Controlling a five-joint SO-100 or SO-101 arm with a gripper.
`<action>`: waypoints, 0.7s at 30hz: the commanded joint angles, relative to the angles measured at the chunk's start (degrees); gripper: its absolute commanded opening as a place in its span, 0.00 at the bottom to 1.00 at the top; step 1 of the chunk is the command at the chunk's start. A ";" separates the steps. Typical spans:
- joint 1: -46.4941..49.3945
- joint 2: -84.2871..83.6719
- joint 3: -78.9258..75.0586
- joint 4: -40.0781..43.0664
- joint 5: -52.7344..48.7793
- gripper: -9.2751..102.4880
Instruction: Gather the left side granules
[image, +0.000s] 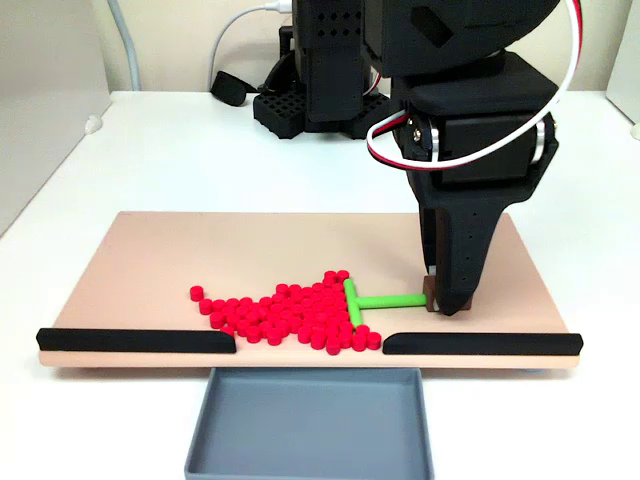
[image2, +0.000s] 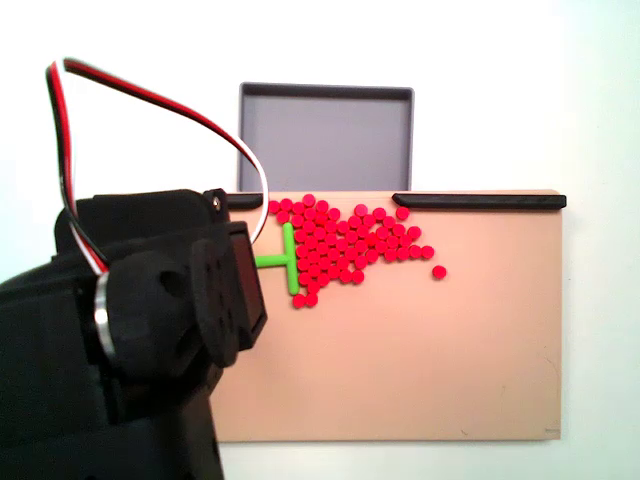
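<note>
Beige board (image: 300, 235) under the fingers. Grey tray (image: 310, 420) in front of the fingers, beyond the board edge. Gripper (image: 447, 300) clamped on the green T-shaped tool's (image: 375, 300) stem end. Red granules (image: 290, 315) heaped against the crossbar, on the far side from the fingers.

Board's (image: 150, 250) far half lies bare; you can pass freely there. Along its near edge, two black strips (image: 135, 340) (image: 480, 343) block the way, with a gap between them above the grey tray (image: 310, 420). Granules (image: 285, 312) crowd the gap; green T-tool (image: 375, 300) stands beside them.
</note>
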 joint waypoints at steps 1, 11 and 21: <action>-0.18 -0.70 0.44 0.26 0.18 0.08; -2.02 1.05 0.09 0.35 2.37 0.08; -5.36 5.10 0.09 0.53 5.54 0.08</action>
